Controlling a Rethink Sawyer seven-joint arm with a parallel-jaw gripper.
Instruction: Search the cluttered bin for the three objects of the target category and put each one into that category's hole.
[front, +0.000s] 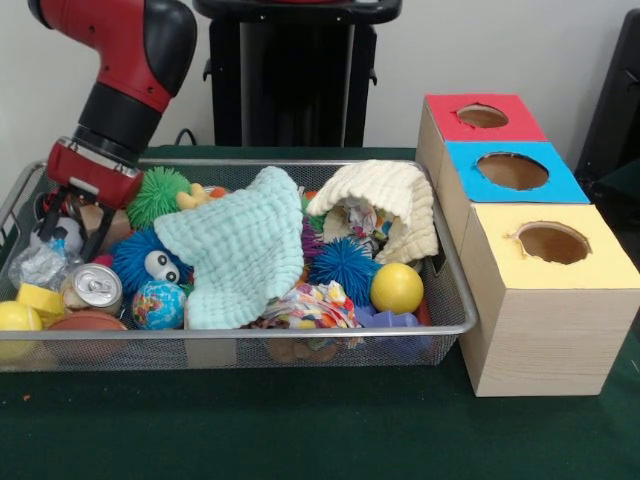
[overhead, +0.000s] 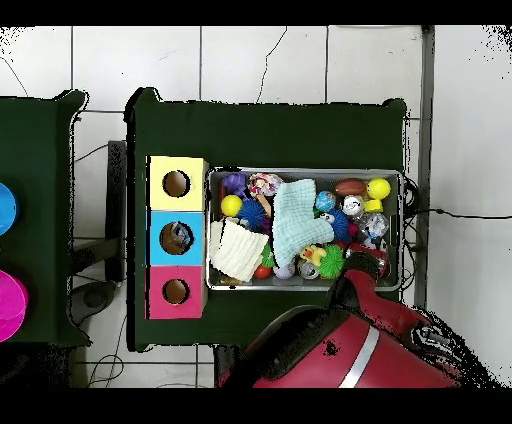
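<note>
Bin (front: 455, 328) position: on the green surface (front: 300, 430), directly beside the row of three wooden boxes. In the front view the boxes stand at the bin's right end; in the overhead view they stand at its left end.

Hole (front: 512, 171) position: in the blue top face of the middle box, between the red-topped hole (front: 482, 116) and the yellow-topped hole (front: 552, 242). In the overhead view an object is visible inside the blue-topped hole; its identity cannot be determined.

Hand (front: 72, 226) position: lowered into the far left corner of the bin, as seen from the front. The two dark fingers (front: 100, 232) are spread wide apart and point downward. Nothing is held between them. The fingertips sit among the clutter, just beside a crumpled clear plastic bag (front: 42, 266).

Bin contents, front view:
- A mint green cloth (front: 240, 250) lies across the centre, draped over other items.
- A cream cloth (front: 385, 200) lies bunched at the right end.
- A green spiky ball (front: 158, 196) sits near the hand.
- A blue fuzzy ball with eyes (front: 145, 262) sits below it.
- A drinks can (front: 92, 288) and a small globe ball (front: 159, 304) lie near the front wall.
- A blue spiky ball (front: 344, 268) touches a yellow ball (front: 397, 288) at the right.
</note>
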